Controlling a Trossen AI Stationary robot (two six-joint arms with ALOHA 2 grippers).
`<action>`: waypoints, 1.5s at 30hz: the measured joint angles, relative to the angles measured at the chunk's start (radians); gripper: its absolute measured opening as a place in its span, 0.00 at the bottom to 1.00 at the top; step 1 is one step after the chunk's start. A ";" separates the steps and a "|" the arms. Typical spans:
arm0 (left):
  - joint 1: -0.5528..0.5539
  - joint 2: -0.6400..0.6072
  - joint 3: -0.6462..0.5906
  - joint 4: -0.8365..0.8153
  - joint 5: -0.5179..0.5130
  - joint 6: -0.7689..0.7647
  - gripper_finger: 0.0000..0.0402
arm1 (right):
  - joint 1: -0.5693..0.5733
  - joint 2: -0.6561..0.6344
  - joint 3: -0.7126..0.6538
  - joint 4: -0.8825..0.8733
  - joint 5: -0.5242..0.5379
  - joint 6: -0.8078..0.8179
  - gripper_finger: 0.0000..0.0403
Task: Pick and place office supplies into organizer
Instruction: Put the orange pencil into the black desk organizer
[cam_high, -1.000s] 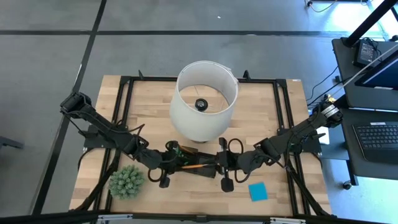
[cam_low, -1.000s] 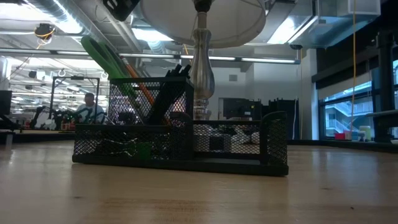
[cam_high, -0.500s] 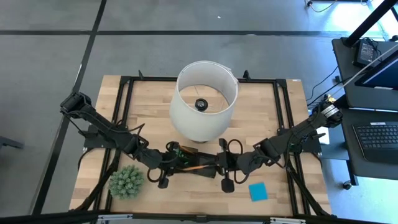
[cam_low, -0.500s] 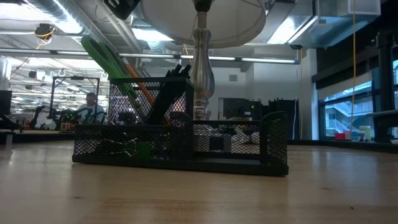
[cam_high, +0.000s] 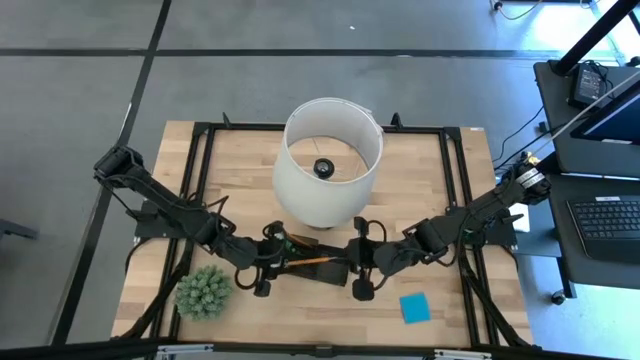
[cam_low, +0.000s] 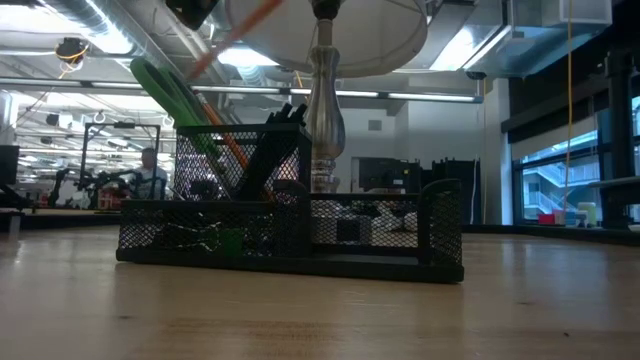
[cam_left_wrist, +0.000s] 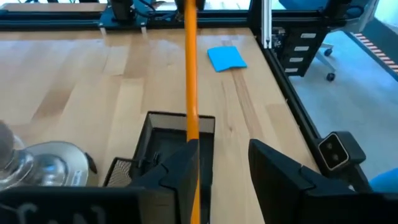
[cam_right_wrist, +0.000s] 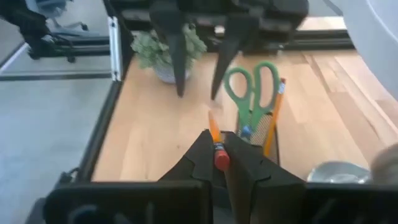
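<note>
Step in hand: an orange pencil (cam_left_wrist: 191, 81) is being handed across above the organizer (cam_high: 312, 268), which sits at the near middle of the table (cam_high: 420, 170), just in front of the white lampshade (cam_high: 330, 160).

The right gripper (cam_right_wrist: 217, 163) is being held over the organizer's right end, jaws closed on the pencil's eraser end. The left gripper (cam_left_wrist: 225, 163) is being held over the organizer's left end with its jaws parted; in the left wrist view the pencil is lying against one finger (cam_left_wrist: 180, 168) only, so nothing is judged to be gripped there.

The green-handled scissors (cam_right_wrist: 252, 93) and a second orange pencil (cam_right_wrist: 273, 118) are already standing in the tall compartment at the organizer's left end. The blue sticky-note pad (cam_high: 414, 308) is lying on the table near and to the right of the organizer, well apart from it. The plant ball (cam_high: 205, 291) is to the near left and is not part of the job.

Next move, as judged: the pencil is to be tilted tip-down by the right arm and lowered into the tall compartment, the left fingers being kept clear. Release only once the tip is inside the mesh. The sticky-note pad is left to be picked afterwards.
</note>
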 joint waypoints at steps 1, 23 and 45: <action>0.000 -0.009 0.000 -0.014 0.000 0.000 0.33 | -0.003 0.000 0.000 -0.004 0.001 0.000 0.06; 0.000 -0.078 0.000 -0.029 -0.009 -0.001 0.33 | -0.073 0.009 0.000 -0.166 0.029 0.053 0.06; 0.000 -0.078 0.000 -0.034 -0.025 -0.001 0.33 | -0.080 0.198 0.000 -0.064 0.027 0.115 0.11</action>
